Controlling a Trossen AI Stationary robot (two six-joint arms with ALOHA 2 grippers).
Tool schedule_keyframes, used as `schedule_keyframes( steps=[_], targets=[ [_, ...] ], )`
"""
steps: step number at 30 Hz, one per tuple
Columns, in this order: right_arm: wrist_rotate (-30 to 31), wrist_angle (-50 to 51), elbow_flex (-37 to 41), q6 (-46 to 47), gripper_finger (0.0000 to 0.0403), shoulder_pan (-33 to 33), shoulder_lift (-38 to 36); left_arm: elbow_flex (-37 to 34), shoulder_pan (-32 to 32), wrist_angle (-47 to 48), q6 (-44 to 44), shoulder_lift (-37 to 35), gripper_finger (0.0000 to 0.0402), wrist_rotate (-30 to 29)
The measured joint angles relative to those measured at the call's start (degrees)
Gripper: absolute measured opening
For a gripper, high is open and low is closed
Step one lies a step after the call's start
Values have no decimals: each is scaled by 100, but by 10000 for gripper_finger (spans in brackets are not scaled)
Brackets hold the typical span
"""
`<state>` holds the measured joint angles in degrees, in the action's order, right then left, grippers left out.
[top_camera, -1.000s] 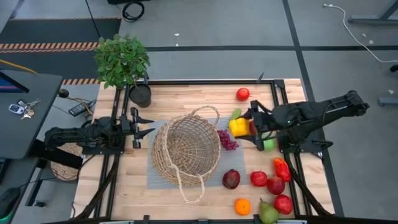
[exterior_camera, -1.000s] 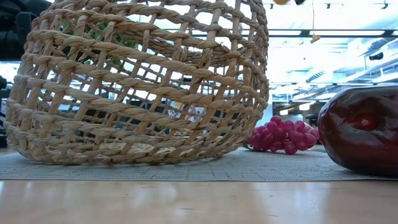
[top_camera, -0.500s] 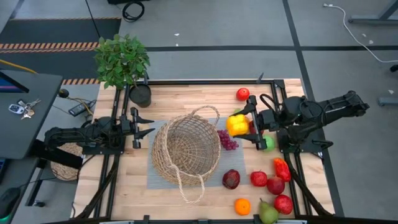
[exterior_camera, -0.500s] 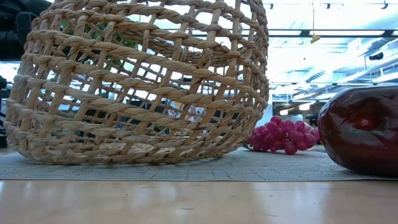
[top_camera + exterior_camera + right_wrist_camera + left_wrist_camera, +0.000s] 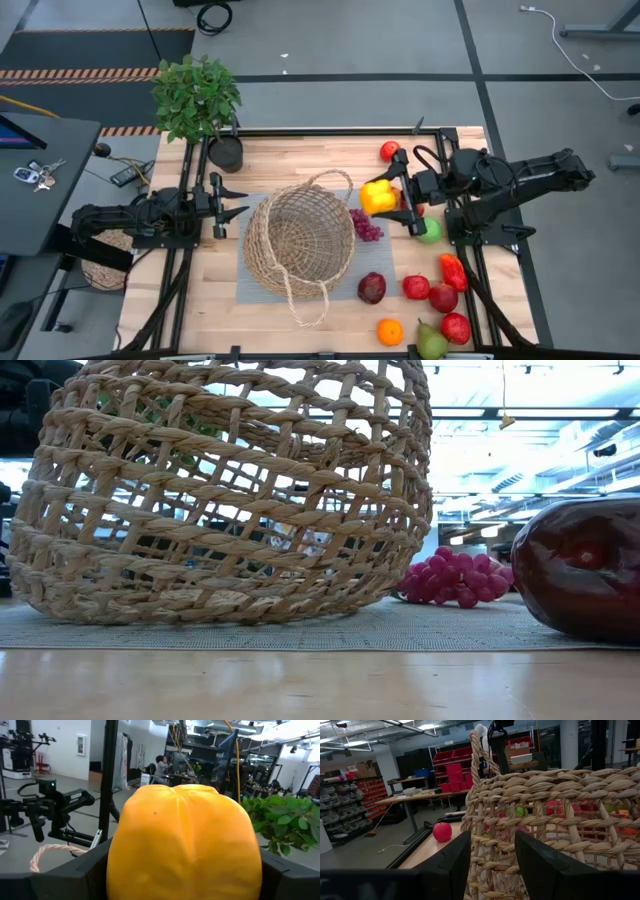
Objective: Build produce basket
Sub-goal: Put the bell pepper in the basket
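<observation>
Pepper first: my right tool [image 5: 398, 199] is clenched on the yellow pepper [image 5: 379, 197], holding it off the counter [image 5: 300, 160] just right of the basket [image 5: 298, 241], right of centre in the high view. In the right wrist view the pepper [image 5: 184, 842] fills most of the frame between my two dark fingers [image 5: 75, 875].

My left tool [image 5: 228, 205] waits at the left of the frame, its fingers spread apart and pointing at the basket's left wall, grasping nothing. In the left wrist view the basket's weave [image 5: 560, 820] stands right in front of those fingers [image 5: 451, 865].

The basket sits on a grey mat [image 5: 385, 270] in the middle of the counter, one loop handle toward the top of the frame and one toward the bottom.

Purple grapes [image 5: 366, 225] lie just beside its right rim, below the pepper. A dark plum [image 5: 372, 288] rests on the mat's lower right part. A green apple [image 5: 431, 231] lies near my right tool. A red apple [image 5: 389, 150] sits at the upper right. More red fruit, a red pepper [image 5: 453, 271], an orange [image 5: 390, 332] and a pear [image 5: 431, 343] cluster at the lower right.
</observation>
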<state>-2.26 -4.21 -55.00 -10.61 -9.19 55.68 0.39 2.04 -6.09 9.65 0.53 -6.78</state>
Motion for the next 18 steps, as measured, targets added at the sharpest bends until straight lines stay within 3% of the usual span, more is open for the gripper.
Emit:
schedule_keyframes(
  steps=[6, 18],
  targets=[
    [72, 207, -137, 33, 313, 22, 424, 2, 0, 0, -2, 0, 160, 2],
    [137, 1614, -1520, 142, 313, 26, 2135, 2, -1, 1, 0, -1, 160, 2]
  ],
)
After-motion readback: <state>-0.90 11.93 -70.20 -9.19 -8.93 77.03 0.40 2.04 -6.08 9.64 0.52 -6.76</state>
